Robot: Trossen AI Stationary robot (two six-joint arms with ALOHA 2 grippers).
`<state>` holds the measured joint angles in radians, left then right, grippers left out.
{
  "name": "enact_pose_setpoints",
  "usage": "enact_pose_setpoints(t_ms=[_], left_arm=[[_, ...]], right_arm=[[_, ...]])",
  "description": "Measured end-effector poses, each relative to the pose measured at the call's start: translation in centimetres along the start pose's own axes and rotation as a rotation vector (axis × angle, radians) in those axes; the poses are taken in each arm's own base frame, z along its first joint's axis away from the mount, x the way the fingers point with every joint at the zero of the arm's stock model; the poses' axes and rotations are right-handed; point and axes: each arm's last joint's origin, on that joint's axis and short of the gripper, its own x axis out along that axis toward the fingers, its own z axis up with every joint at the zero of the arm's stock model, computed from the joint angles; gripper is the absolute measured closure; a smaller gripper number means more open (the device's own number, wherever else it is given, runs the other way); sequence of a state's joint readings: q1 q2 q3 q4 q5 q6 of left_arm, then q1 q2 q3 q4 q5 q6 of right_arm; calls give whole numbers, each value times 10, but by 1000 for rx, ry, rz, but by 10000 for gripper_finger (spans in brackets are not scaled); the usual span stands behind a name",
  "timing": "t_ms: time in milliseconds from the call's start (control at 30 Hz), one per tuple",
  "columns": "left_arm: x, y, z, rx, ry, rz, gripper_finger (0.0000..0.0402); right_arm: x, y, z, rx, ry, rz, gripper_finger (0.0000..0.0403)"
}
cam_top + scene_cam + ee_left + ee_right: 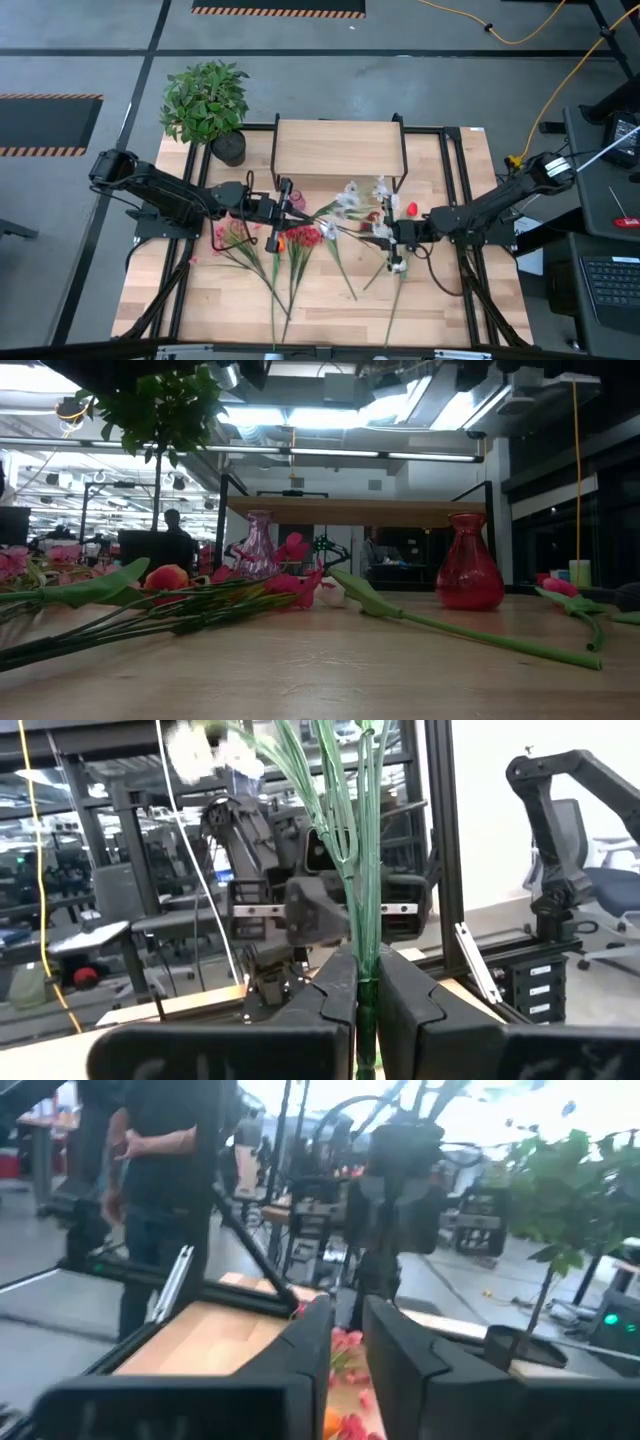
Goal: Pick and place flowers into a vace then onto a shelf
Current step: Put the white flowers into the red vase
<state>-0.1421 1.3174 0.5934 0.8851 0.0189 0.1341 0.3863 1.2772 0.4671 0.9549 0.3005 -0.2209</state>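
— Nearest the low camera?
— Loose flowers [150, 605] lying across the bench [330, 670], in front of the shelf [338, 150].
— And the left tool [367, 995]?
— Fingers together on a bundle of green stems [350, 840], held upright.
— Right tool [347, 1350]?
— Over the bench middle, fingers a little apart, gripping nothing I can see.

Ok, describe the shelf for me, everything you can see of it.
The shelf is a low riser with a pale wood rectangular top on thin black metal legs. It stands upright at the far middle of the table, right of the potted plant. Nothing lies on its top in the high view. In the low view a clear pinkish vase and a red vase stand below the top's level.
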Motion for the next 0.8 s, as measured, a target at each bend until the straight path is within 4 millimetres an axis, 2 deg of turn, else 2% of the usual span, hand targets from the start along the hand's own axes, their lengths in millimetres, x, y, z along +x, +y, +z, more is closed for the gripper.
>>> enact_pose_setpoints(t_ms=[167,300,567,800], left_arm=[[0,0,-1,-7,8,-1,389],[0,0,-2,-19,15,-2,389],[0,0,-3,-19,25,-3,389],[0,-1,-6,-17,60,-8,389]], right_arm=[[12,-9,-11,11,-62,-69,292],[27,-12,-13,-28,-84,-85,276],[66,-13,-11,-97,-97,-99,273],[89,-17,-8,-88,-117,-123,273]])
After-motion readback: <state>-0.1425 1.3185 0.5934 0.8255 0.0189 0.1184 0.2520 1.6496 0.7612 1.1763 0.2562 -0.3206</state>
